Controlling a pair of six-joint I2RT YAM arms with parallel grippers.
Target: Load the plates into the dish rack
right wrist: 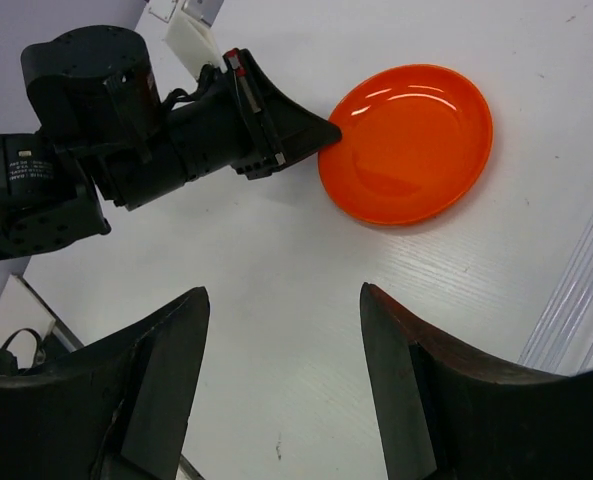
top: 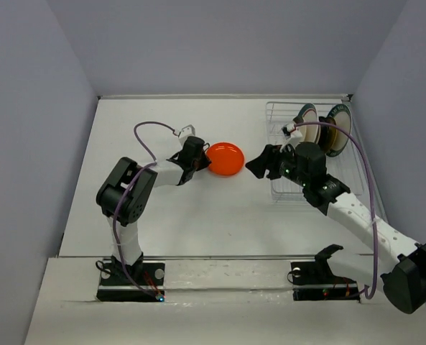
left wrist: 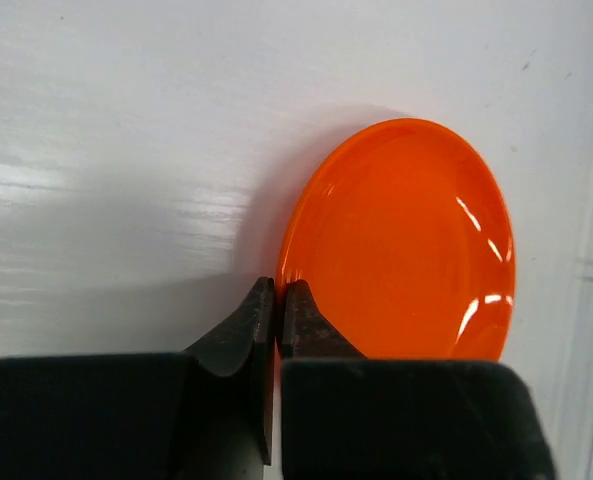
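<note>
Orange-red glossy round plate (top: 224, 159), rim pinched by the left gripper (left wrist: 278, 290), seems offered for handover to the right gripper (right wrist: 283, 292), fingers spread.

I found the orange-red plate (left wrist: 406, 240) glossy and smooth, the table (left wrist: 126, 110) slightly shiny, the left gripper (left wrist: 278, 292) matt black.
</note>
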